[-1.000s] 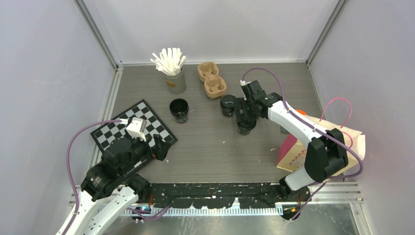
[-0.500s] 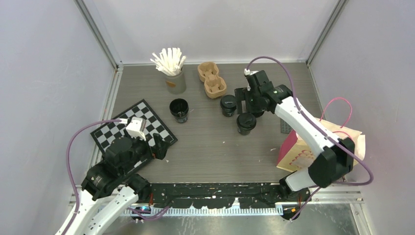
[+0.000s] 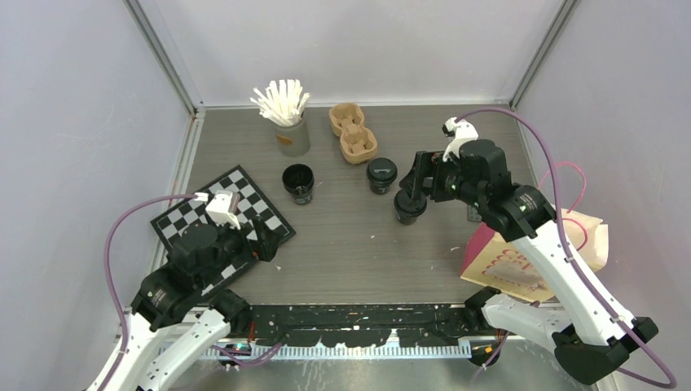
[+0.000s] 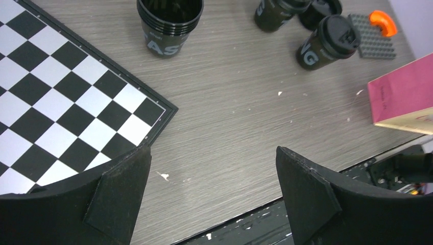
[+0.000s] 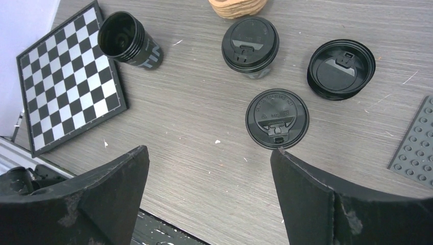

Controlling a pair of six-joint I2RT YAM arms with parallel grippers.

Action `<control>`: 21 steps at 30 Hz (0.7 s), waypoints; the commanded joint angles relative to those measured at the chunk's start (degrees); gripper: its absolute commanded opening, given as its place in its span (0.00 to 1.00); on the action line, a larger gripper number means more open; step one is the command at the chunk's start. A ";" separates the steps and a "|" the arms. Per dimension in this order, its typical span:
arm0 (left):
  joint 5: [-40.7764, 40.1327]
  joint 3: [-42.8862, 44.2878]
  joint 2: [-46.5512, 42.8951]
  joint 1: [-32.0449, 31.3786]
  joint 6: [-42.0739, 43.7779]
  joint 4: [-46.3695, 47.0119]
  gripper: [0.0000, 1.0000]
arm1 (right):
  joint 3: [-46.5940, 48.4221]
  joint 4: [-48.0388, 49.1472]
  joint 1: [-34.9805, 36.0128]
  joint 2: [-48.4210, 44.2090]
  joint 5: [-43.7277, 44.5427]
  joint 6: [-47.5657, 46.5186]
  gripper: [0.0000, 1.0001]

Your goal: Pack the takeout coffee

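Right gripper (image 5: 209, 155): jaws spread wide, empty, above the table (image 5: 194, 117). Capped cup (image 5: 277, 118): upright, axis vertical, just ahead, offset toward one finger, not centred in the gap. Second capped cup (image 5: 250, 45) and carrier (image 5: 237, 6): farther ahead. Left gripper (image 4: 212, 168): spread, empty, well apart from both cups; Right gripper judged nearer.

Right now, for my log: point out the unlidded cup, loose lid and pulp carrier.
unlidded cup (image 5: 121, 34), right wrist view, open mouth.
loose lid (image 5: 341, 69), right wrist view, centre.
pulp carrier (image 3: 352, 133), top external view, middle.
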 commanded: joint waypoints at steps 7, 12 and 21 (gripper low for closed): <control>2.32 2.90 3.85 -0.03 -1.49 8.73 0.94 | 5.90 -2.43 -0.09 0.55 9.94 -4.50 0.76; -0.14 3.90 5.45 -0.02 -0.72 5.31 0.94 | 11.68 -11.56 -0.05 3.41 19.71 -0.71 0.74; -6.55 10.23 5.95 -0.01 -18.06 -11.17 0.93 | 27.17 -29.22 -0.07 4.86 30.89 7.71 0.65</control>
